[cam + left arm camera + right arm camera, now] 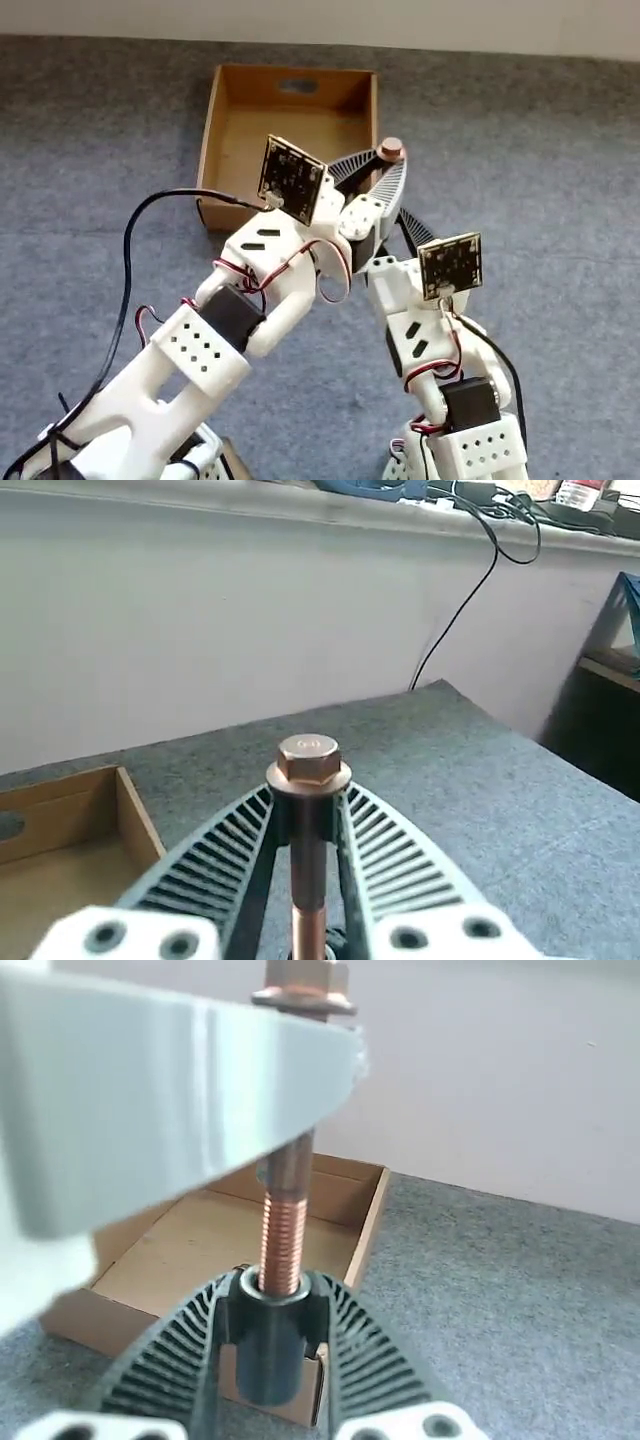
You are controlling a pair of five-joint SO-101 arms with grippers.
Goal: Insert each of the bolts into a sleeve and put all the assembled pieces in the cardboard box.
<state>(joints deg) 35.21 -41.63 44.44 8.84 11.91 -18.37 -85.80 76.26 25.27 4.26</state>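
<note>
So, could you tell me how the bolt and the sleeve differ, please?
The bolt is copper-coloured, long and threaded; the sleeve is dark, short and smooth. The bolt is clamped by the left gripper, the sleeve by the right gripper. Both are in line, the bolt's tip at the sleeve's mouth.

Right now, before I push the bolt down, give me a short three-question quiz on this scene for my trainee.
1. True or false: the left gripper is shut on the bolt just under its head.
2. What does the right gripper hold? A) the dark sleeve B) a nut C) a second bolt
3. Fill in: the bolt's ____ end meets the top of the sleeve.
Key: 1 true; 2 A; 3 threaded.
</note>
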